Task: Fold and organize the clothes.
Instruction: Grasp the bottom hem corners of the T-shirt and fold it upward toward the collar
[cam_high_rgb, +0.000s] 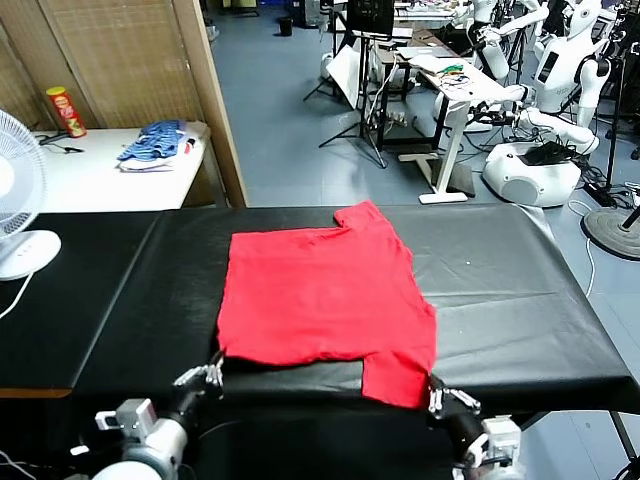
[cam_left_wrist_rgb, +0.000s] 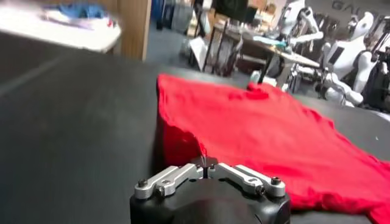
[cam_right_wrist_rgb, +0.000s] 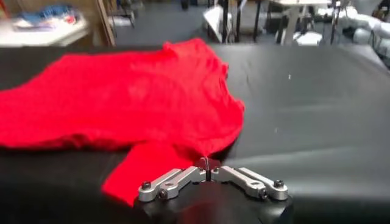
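Although the red T-shirt (cam_high_rgb: 322, 298) lies spread in the middle of the black table (cam_high_rgb: 520, 290), no fold appears finished yet. At the near edge, the left gripper (cam_left_wrist_rgb: 206, 162) is closed on its near-left corner, and the right gripper (cam_right_wrist_rgb: 207, 164) on the near-right sleeve.

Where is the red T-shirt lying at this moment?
In the head view the red T-shirt lies spread in the middle of the black table, its near edge by the left tool and right tool.
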